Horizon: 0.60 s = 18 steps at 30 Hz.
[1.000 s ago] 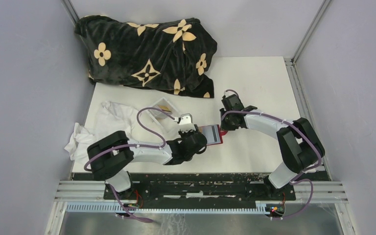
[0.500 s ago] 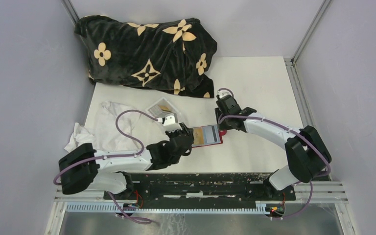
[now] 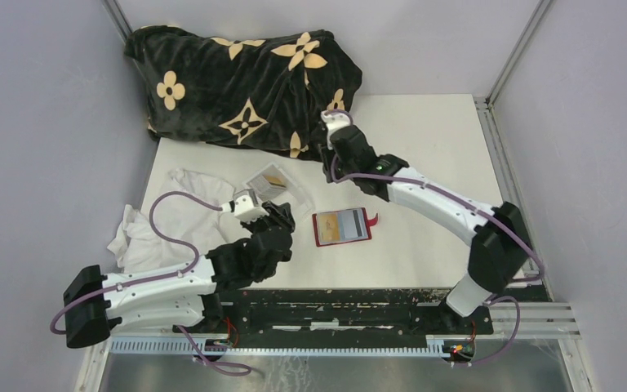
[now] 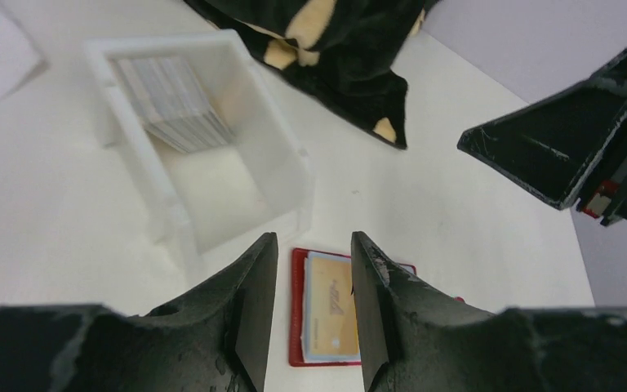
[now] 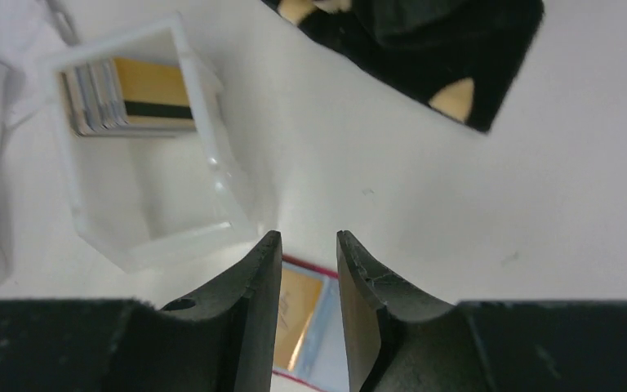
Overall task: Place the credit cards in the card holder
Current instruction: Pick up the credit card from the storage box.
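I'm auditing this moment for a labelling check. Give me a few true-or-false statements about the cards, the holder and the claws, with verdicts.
1. The card holder lies on the table with a card showing in it. True.
2. Both claws hold cards. False: the left claw and right claw are open and empty.
3. A stack of credit cards sits in the clear box. True.
4. The card holder rests on the black blanket. False: it lies apart from it, on bare table.

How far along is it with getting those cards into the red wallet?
Done: a yellow-orange card lies in the open red wallet. In hand: nothing; the left end effector and right end effector hover open and empty. Left: a stack of cards waits in the clear plastic box.
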Available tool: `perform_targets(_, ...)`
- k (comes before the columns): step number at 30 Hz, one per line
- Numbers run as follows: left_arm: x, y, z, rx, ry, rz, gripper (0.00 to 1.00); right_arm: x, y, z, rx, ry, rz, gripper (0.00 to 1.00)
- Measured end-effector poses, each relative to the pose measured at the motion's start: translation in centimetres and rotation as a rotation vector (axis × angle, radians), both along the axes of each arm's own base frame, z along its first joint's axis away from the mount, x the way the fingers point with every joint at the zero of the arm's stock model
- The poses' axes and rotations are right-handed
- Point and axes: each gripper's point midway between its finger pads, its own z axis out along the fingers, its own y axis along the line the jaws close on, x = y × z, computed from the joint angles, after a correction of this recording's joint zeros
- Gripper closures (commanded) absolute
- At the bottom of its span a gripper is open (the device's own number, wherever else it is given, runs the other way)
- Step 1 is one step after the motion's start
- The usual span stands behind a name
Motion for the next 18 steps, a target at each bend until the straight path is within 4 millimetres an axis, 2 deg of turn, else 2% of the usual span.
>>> perform_targets(4, -0.2, 2.8, 0.4, -0.007, -0.018, 0.096, 0.51, 1.6, 5.3, 0.6, -0.003, -0.016, 0.091, 0.62)
perform_targets(6, -0.3, 4.0, 0.4, -0.027, -0.026, 0.138, 0.50, 1.7, 8.0, -0.2, -0.019, -0.009, 0.145, 0.62)
perform_targets(10, -0.3, 6.0, -0.5, -0.018, -0.025, 0.202, 0.48, 1.8, 12.1, -2.1, -0.071, 0.020, 0.235, 0.61)
perform_targets(13, 0.3, 7.2, -1.0, -0.007, -0.016, 0.246, 0.46, 2.1, 14.3, -3.0, -0.091, 0.031, 0.285, 0.61)
perform_targets(18, 1.9, 9.4, -2.3, -0.024, 0.021, 0.315, 0.46, 3.0, 16.3, -4.1, -0.108, 0.049, 0.325, 0.59)
